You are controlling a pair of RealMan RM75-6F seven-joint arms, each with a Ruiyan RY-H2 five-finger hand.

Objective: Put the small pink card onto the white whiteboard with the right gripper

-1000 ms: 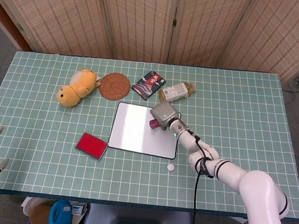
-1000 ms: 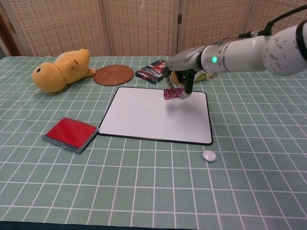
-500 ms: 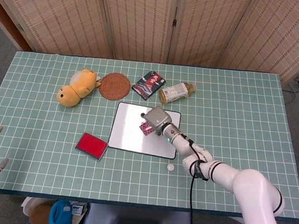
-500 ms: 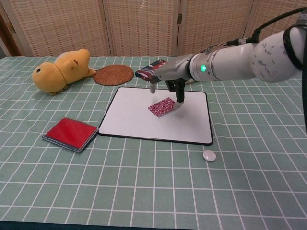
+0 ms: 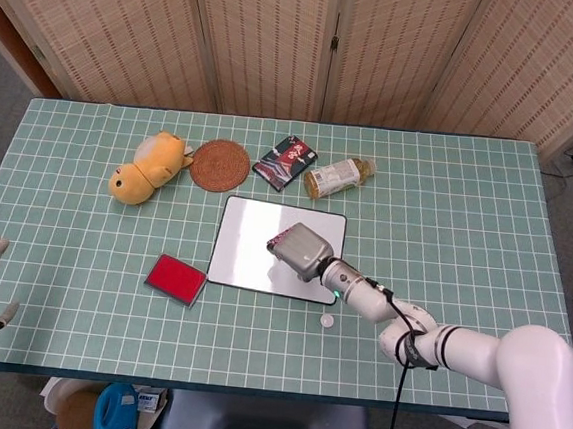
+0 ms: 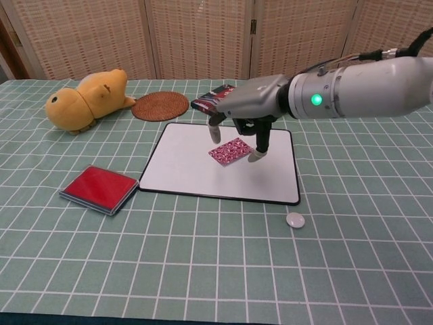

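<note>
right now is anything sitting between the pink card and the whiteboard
Nothing visible does. The small pink card already lies flat on the white whiteboard, and the right hand hovers just above it, fingers apart.

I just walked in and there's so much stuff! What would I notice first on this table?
Probably the right hand, fingers spread above the small pink card, which lies flat in the middle of the white whiteboard. Next, the yellow plush toy at the far left of the table, and the red pad just left of the whiteboard.
</note>
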